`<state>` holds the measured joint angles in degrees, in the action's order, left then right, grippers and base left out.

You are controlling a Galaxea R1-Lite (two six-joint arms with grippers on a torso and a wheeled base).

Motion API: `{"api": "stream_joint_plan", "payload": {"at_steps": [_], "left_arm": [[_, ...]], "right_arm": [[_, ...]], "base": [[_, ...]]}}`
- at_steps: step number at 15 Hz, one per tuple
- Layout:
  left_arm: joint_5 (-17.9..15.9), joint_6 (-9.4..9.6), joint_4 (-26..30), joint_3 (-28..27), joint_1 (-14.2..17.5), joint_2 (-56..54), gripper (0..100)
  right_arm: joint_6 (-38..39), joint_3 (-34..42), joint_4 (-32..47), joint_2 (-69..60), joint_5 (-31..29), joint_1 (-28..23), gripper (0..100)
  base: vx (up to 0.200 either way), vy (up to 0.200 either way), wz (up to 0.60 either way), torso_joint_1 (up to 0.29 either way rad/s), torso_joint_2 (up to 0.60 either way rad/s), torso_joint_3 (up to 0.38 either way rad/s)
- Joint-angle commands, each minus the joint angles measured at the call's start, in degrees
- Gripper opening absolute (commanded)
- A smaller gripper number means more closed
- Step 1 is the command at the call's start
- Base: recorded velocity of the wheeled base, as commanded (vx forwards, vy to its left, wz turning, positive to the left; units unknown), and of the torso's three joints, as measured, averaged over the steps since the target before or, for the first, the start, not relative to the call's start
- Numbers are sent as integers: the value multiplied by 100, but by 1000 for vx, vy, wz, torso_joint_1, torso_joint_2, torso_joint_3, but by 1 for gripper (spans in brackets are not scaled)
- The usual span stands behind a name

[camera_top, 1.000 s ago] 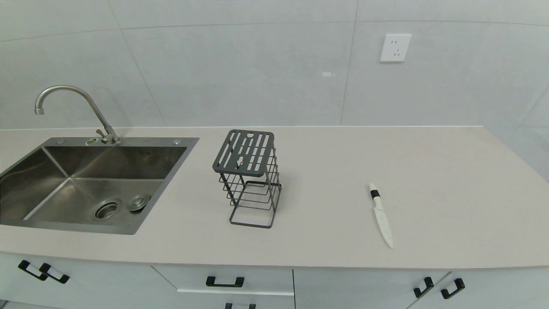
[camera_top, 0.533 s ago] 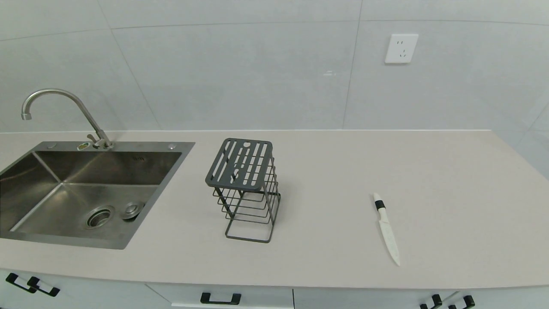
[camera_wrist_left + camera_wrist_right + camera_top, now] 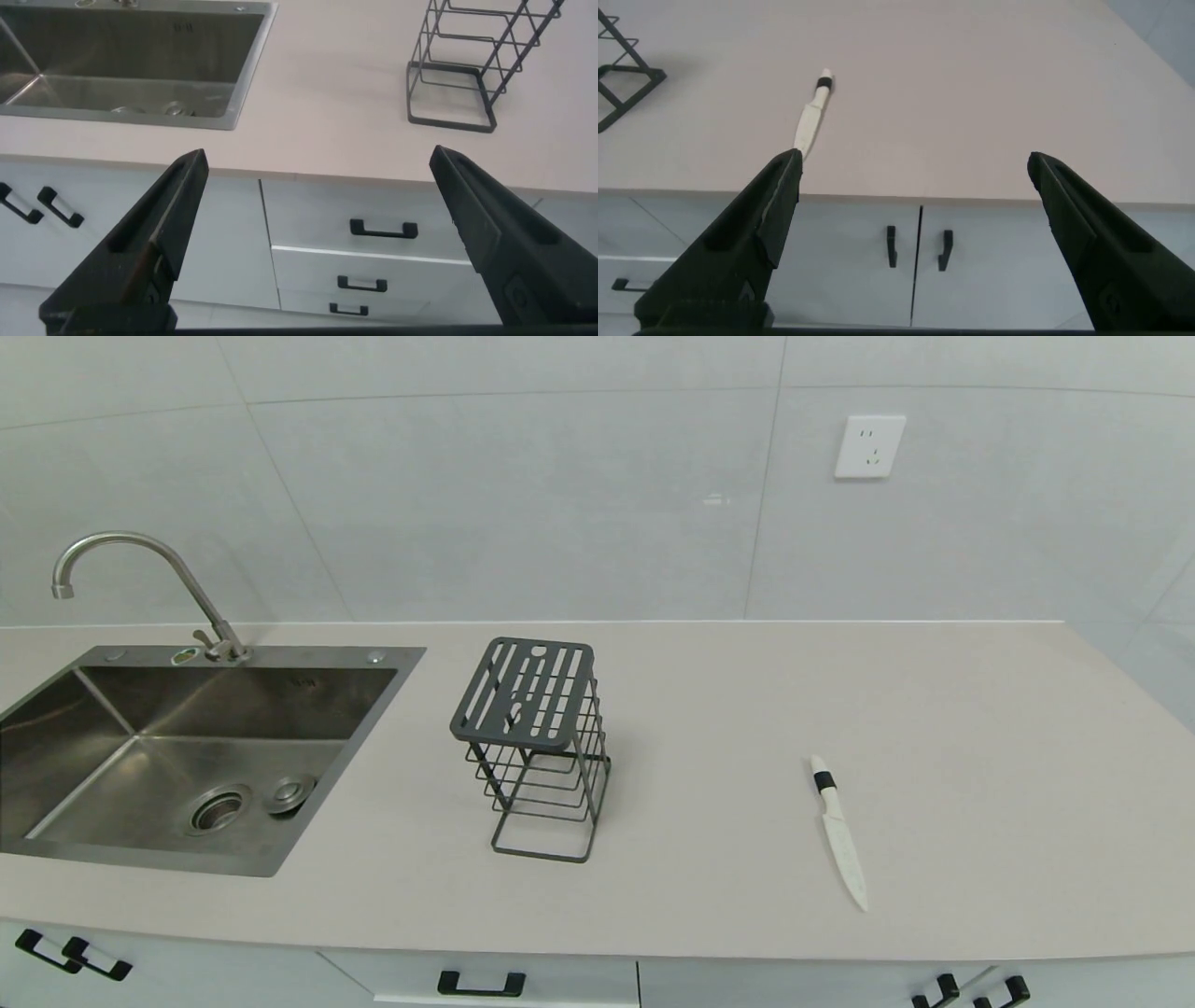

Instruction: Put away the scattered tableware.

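A white knife (image 3: 837, 829) with a black band on its handle lies flat on the beige counter (image 3: 980, 784), right of centre, blade toward the front edge; in the right wrist view the knife (image 3: 812, 118) lies just inside the counter's edge. A dark wire knife rack (image 3: 535, 743) with a slotted top stands upright mid-counter; its base (image 3: 467, 70) shows in the left wrist view. My left gripper (image 3: 318, 196) hangs open in front of the counter's edge, above counter level. My right gripper (image 3: 915, 201) is open too, before the counter's edge, with nothing between its fingers.
A steel sink (image 3: 177, 747) with a curved faucet (image 3: 140, 583) is set in the counter's left end. A tiled wall with a socket (image 3: 869, 446) backs the counter. Drawers and doors with black handles (image 3: 481, 983) run below.
The head camera came closer over the second, so the whole scene sits lower and larger; in the last half second it shifted only slightly. The knife and rack have not moved.
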<state>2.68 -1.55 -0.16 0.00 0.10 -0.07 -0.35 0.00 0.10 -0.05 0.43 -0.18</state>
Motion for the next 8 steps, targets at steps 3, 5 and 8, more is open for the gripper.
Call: {"api": "stream_joint_plan", "payload": {"at_steps": [3, 5, 8], "left_arm": [[4, -3, -2, 0, -1, 7, 100], [4, 5, -2, 0, -1, 7, 100], [4, -3, -2, 0, -1, 7, 100]], "right_arm": [[0, 0, -1, 5, 1, 1, 100], [9, 0, -1, 5, 1, 1, 100], [9, 0, -1, 5, 1, 1, 100]], "base": [[0, 0, 0, 0, 0, 0], [0, 0, 0, 35, -4, 35], [0, 0, 0, 225, -40, 188]]}}
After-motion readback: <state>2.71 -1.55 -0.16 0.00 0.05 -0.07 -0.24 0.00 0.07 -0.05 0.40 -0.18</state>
